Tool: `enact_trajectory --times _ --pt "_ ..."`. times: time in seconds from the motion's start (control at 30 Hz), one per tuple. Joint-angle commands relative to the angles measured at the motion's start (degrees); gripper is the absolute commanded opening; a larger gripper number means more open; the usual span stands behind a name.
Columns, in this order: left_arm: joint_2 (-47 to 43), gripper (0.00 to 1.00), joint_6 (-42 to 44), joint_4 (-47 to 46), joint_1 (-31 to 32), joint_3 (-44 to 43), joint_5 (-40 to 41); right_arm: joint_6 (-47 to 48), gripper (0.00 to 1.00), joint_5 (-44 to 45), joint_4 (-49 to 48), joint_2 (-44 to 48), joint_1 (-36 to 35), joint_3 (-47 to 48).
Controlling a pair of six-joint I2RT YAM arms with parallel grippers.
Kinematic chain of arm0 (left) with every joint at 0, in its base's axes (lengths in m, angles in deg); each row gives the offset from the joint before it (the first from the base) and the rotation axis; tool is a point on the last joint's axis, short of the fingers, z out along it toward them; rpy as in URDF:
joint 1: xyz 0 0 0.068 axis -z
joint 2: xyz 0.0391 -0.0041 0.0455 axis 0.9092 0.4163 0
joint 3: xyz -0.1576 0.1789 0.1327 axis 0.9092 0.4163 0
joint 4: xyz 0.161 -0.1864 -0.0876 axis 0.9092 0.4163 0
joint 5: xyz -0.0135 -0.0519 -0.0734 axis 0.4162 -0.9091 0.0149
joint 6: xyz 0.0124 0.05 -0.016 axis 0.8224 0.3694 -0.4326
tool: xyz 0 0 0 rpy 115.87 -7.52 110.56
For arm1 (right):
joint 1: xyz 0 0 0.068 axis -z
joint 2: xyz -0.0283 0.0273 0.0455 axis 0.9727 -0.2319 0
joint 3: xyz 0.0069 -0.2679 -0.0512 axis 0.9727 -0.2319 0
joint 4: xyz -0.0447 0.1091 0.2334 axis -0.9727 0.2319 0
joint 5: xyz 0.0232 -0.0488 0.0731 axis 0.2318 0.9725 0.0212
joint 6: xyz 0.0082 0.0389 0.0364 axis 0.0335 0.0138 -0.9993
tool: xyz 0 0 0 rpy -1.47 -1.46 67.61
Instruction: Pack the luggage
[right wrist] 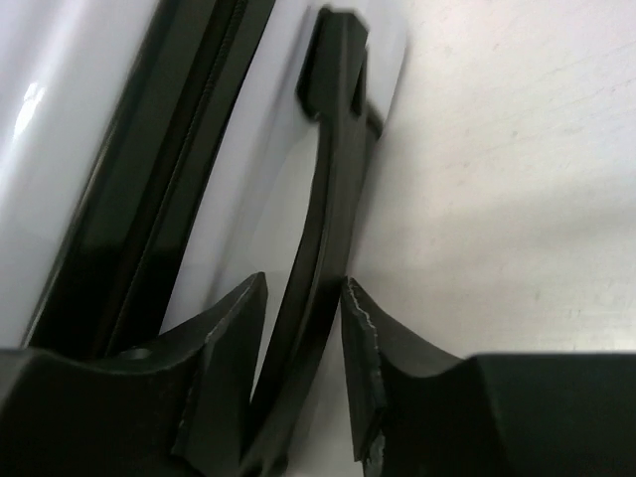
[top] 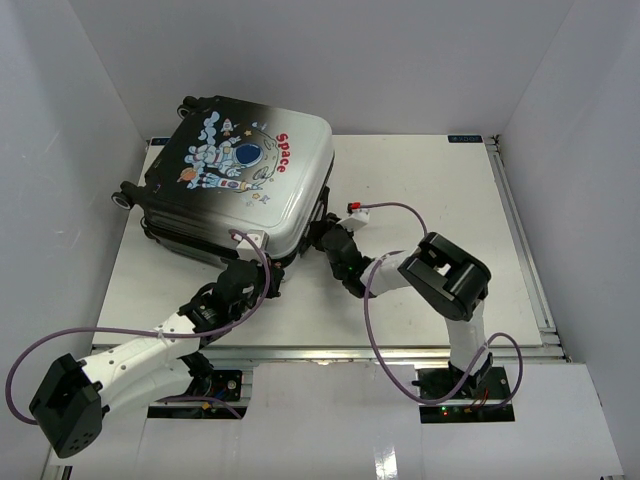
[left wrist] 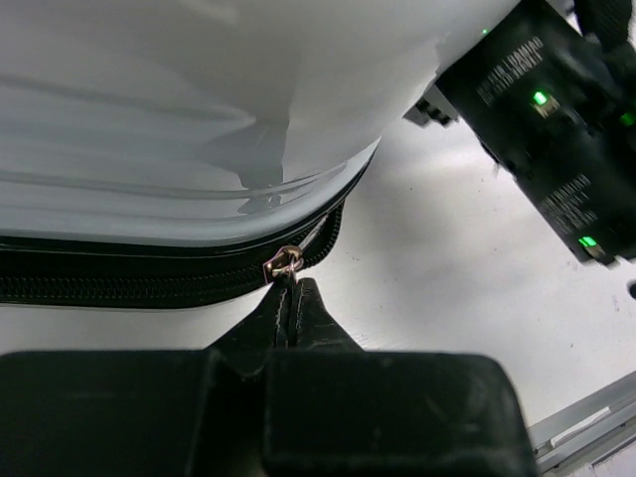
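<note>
The luggage (top: 240, 190) lies flat at the back left of the table, lid up, astronaut and red "Space" print facing up. My left gripper (top: 260, 258) is at its near edge. In the left wrist view this gripper (left wrist: 289, 288) is shut on the small metal zipper pull (left wrist: 284, 263), at the end of the black zipper (left wrist: 149, 273) under the white shell (left wrist: 199, 119). My right gripper (top: 325, 235) is at the case's right side. Its jaws (right wrist: 303, 298) stand apart around the black side handle (right wrist: 333, 199), with a gap on the left.
White walls enclose the table (top: 430, 190) on three sides. A metal rail (top: 520, 230) runs along its right edge. The right arm's dark body (left wrist: 556, 129), with green lights, sits close to the right of the left gripper. The purple cable (top: 375, 330) loops beside the right arm.
</note>
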Motion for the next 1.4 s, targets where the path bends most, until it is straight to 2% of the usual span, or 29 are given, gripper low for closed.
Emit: enact_trajectory --times 0.0,0.13,0.23,0.6,1.1,1.37 --pt "-1.5 0.00 0.6 -15.1 -2.3 -1.7 16.6 5.5 0.55 -18.8 5.7 6.4 -4.0 -8.1" --pt "-1.8 0.00 0.6 -14.9 -2.3 -1.6 16.3 6.8 0.58 -28.1 12.1 9.1 5.0 -5.1" --pt "-2.0 0.00 0.7 -14.8 -2.3 -1.5 16.7 7.6 0.57 -32.3 15.4 7.3 7.7 -0.6" --pt "-0.6 0.00 0.8 -16.1 -2.3 -1.6 15.9 6.2 0.57 -34.2 25.8 2.1 14.9 11.7" --pt "-0.7 0.00 1.2 -17.2 -2.4 -1.1 15.7 9.1 0.54 -33.7 40.3 -9.0 18.7 35.1" --pt "-0.1 0.00 1.9 -18.1 -2.3 -1.2 16.0 8.6 0.51 -32.9 46.7 -17.2 18.7 42.6"
